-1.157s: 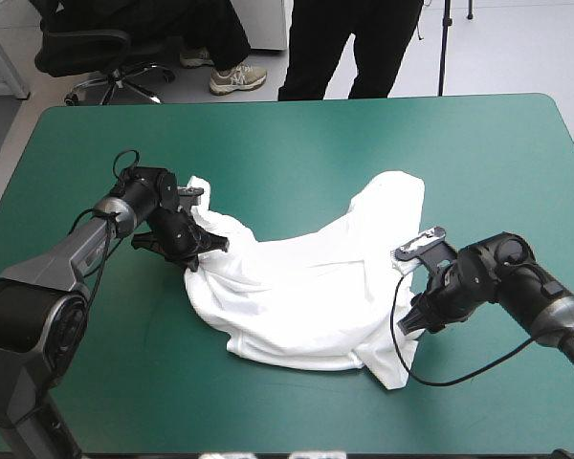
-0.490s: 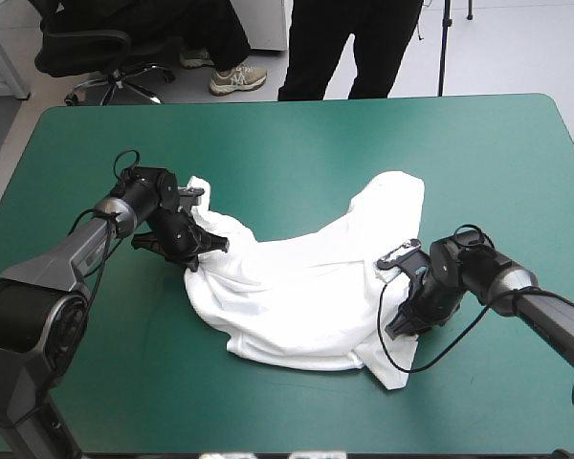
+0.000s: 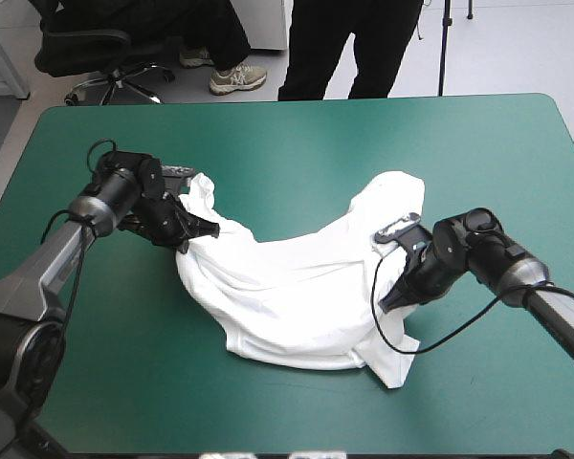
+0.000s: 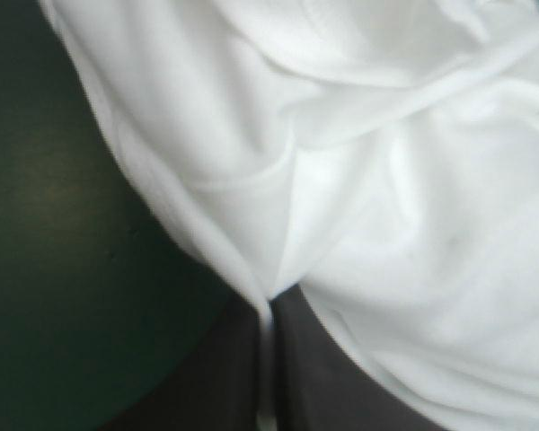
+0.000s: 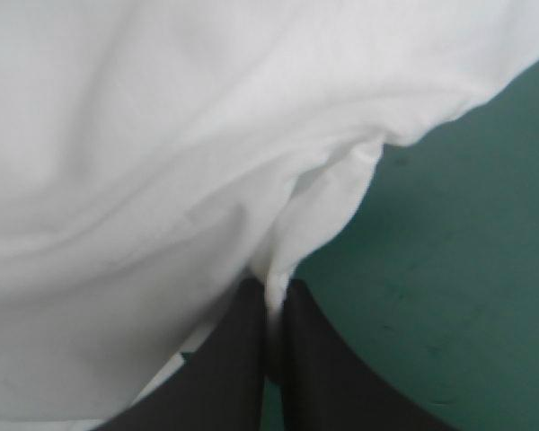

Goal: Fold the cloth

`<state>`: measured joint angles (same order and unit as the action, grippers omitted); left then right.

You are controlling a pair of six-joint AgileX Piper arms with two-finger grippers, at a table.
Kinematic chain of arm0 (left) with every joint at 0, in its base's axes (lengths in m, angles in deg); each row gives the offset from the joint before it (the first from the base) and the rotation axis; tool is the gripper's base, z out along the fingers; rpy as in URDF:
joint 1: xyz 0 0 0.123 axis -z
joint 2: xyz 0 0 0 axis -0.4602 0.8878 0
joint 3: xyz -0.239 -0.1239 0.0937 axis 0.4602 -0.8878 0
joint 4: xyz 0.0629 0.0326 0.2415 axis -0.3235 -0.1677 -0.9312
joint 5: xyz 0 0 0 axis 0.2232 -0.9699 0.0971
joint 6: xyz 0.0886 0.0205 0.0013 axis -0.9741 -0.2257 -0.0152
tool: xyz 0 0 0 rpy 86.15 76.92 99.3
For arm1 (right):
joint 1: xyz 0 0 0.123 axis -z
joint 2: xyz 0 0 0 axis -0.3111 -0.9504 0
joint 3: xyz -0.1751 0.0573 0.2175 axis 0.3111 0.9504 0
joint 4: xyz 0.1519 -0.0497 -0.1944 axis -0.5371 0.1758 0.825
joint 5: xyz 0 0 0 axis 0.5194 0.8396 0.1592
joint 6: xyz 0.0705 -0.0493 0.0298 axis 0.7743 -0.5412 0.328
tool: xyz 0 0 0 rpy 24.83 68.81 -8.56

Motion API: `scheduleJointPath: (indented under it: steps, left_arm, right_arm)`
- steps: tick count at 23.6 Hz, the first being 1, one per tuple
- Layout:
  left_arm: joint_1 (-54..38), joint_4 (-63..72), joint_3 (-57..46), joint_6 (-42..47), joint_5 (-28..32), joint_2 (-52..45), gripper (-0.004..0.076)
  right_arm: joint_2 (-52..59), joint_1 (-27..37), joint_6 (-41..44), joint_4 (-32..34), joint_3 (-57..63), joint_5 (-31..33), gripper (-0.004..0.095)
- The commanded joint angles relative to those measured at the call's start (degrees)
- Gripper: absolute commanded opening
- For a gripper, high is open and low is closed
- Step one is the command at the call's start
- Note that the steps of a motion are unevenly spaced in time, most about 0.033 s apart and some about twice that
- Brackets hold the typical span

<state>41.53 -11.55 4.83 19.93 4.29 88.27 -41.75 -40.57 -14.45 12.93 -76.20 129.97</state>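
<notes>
Left gripper [image 4: 268, 303]: black fingers all but together, a thin fold of the white T-shirt [image 4: 386, 180] pinched between the tips. Cloth fans out ahead of the fingers and to one side. The bare teal-green cover [image 4: 54, 269] is on the other side.

Right gripper [image 5: 274, 289]: same state, fingers nearly meeting, clamped on an edge of the T-shirt. A small pucker of cloth rises from the tips. White cloth fills most of the view ahead, with cover showing beside it.

High view: the left gripper [image 3: 199, 229] is low at the shirt's left end, gripping where the cloth bunches into a ridge. The right gripper [image 3: 390, 298] is at the shirt's right side, just nearer than the rounded lobe, pinching the edge.

The T-shirt [image 3: 297, 287] lies crumpled around the middle of the table as a curved band. One end is by the left gripper, the middle sags toward the near edge, and a lobe reaches toward the far right. A point of cloth trails toward the near edge past the right gripper. Wrinkles run across it between the two grippers. The shirt is well apart from every table edge, with cover [image 3: 297, 143] bare all around it.

The left arm enters from the near left corner, the right arm from the right edge.
</notes>
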Motion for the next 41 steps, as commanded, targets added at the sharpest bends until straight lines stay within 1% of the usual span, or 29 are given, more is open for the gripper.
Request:
scheduleJointPath:
  steps: [1,3,4,7,8,10,13,15,16,22,26,31,35,38,41]
  left_arm:
    - [0.17,0.25,3.29,0.31,-1.09,-8.81,-0.0017]
    - [0.17,0.27,5.65,0.31,-2.45,-14.05,-0.0017]
    - [0.17,0.27,7.88,0.31,-3.15,-17.29,-0.0017]
    - [0.17,0.44,12.24,0.31,-3.66,-21.23,-0.0017]
    - [0.17,0.60,13.78,0.31,-3.80,-22.23,-0.0017]
    - [0.17,0.85,21.35,0.31,-3.37,-25.90,-0.0017]
    - [0.17,2.56,29.22,-0.07,-1.92,-27.67,-0.0017]
    - [0.17,2.98,34.72,-0.84,-1.23,-28.28,-0.0017]
    - [0.17,2.98,38.22,-0.84,-1.02,-28.65,-0.0017]
    - [0.17,3.48,48.33,-1.88,1.36,-31.50,-0.0017]
    - [0.17,7.31,52.72,-3.33,2.22,-35.27,-0.0017]
    - [0.17,11.09,53.28,-4.86,1.80,-38.46,-0.0017]
    - [0.17,11.23,53.14,-4.86,-2.29,-39.56,-0.0017]
    - [0.17,11.23,52.28,-4.28,-6.67,-39.69,-0.0017]
    - [0.17,11.94,49.40,-4.18,-8.21,-39.82,-0.0017]
  right_arm:
    - [5.71,0.00,1.99,1.46,-8.63,3.07,-0.0018]
    - [7.50,0.00,2.78,2.00,-15.26,7.63,-0.0018]
    - [8.02,0.00,2.77,2.14,-20.37,11.56,-0.0018]
    - [8.21,0.00,2.78,2.14,-28.63,17.11,-0.0018]
    - [8.33,0.00,2.93,2.31,-31.66,17.68,-0.0018]
    - [9.36,0.00,3.73,2.40,-42.90,17.68,-0.0017]
    - [10.00,0.00,4.87,5.59,-53.07,17.42,-0.0017]
    - [11.02,0.00,5.40,7.18,-58.48,15.22,-0.0017]
    - [11.78,0.00,5.40,7.34,-61.35,12.87,-0.0017]
    - [16.16,0.00,5.40,7.24,-67.30,7.03,-0.0017]
    - [21.03,0.00,5.29,6.21,-67.78,5.28,-0.0017]
    - [24.86,0.00,5.84,3.80,-67.66,7.20,-0.0017]
    - [26.48,0.00,5.84,2.49,-67.27,10.24,-0.0017]
    - [27.93,0.00,6.46,1.66,-64.85,12.24,-0.0017]
    - [29.21,0.00,7.69,0.42,-60.73,15.47,-0.0017]
